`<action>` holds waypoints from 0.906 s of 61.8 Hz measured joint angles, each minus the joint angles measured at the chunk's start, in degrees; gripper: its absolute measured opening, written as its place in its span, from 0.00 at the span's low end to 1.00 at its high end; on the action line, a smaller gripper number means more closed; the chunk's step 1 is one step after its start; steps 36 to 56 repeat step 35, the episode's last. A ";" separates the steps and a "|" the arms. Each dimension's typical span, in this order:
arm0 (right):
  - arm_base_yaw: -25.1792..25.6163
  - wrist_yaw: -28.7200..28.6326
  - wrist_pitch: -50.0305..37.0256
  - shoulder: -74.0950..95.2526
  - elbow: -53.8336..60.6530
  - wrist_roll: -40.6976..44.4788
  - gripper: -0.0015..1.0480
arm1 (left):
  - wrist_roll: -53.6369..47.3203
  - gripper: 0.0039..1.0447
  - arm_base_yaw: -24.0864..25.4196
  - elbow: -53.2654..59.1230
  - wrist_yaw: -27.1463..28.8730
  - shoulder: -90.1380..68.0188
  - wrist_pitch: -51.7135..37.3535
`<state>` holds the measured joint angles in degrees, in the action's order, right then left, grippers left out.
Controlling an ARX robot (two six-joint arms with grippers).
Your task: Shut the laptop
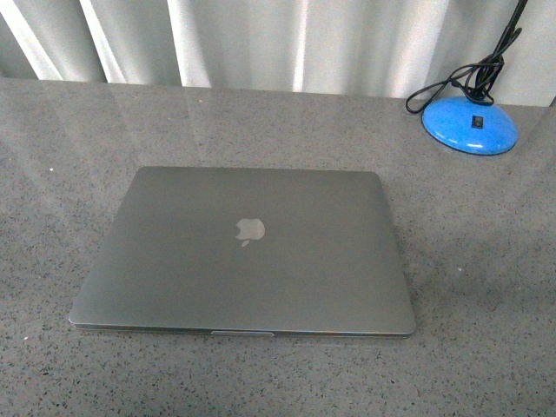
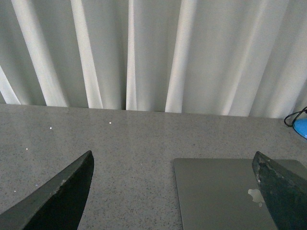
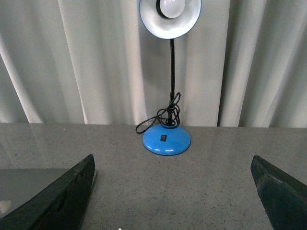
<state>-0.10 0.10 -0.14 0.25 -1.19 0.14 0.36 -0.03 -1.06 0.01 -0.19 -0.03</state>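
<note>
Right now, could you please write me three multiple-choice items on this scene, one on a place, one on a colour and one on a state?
1. In the front view, where does the desk lamp stand relative to the laptop?
A. far right, toward the curtain
B. on its lid
C. near left

2. What colour is the lamp's base?
A. red
B. blue
C. black

3. What state is the laptop in?
A. open, screen upright
B. half open
C. shut, lid down

Answers: 1 A, the base sits beyond the laptop's far right corner on the table. 2 B, the round base is bright blue. 3 C, the lid lies flat with the apple logo facing up.
</note>
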 joint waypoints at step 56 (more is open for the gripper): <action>0.00 -0.02 0.00 0.00 0.00 0.00 0.90 | 0.00 0.94 0.00 0.00 0.00 0.00 0.00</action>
